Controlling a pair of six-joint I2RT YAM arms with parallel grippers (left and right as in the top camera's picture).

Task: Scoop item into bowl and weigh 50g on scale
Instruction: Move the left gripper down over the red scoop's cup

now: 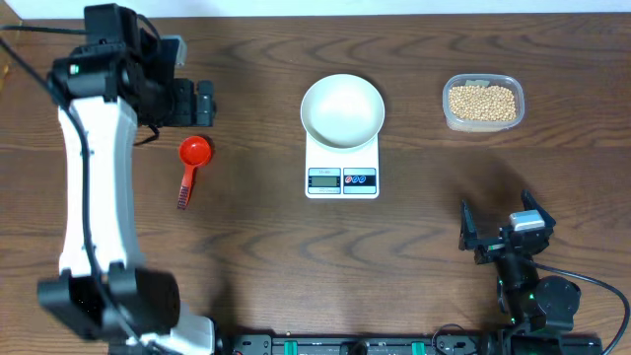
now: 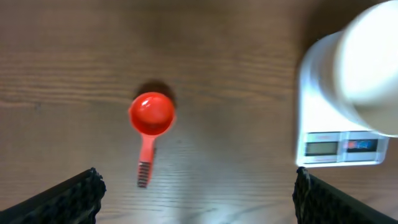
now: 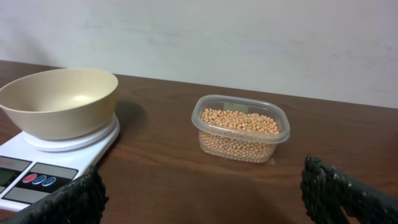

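Overhead: white bowl (image 1: 342,108) sits on the scale (image 1: 342,180), mid-table. Soybeans (image 1: 482,103) in clear tub (image 1: 446,99), right of scale, well apart. Red scoop (image 1: 193,158) lies left of scale on the wooden table (image 1: 256,237). Left gripper (image 1: 205,103) near scoop's far side, jaws spread, holding nothing. Right gripper (image 1: 501,219) near front edge, jaws wide, holding nothing.

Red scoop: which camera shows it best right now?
The left wrist view. The red scoop lies there large and whole on the table, cup and handle unobstructed. The overhead view also shows it whole but small, left of the scale. The right wrist view does not show it.
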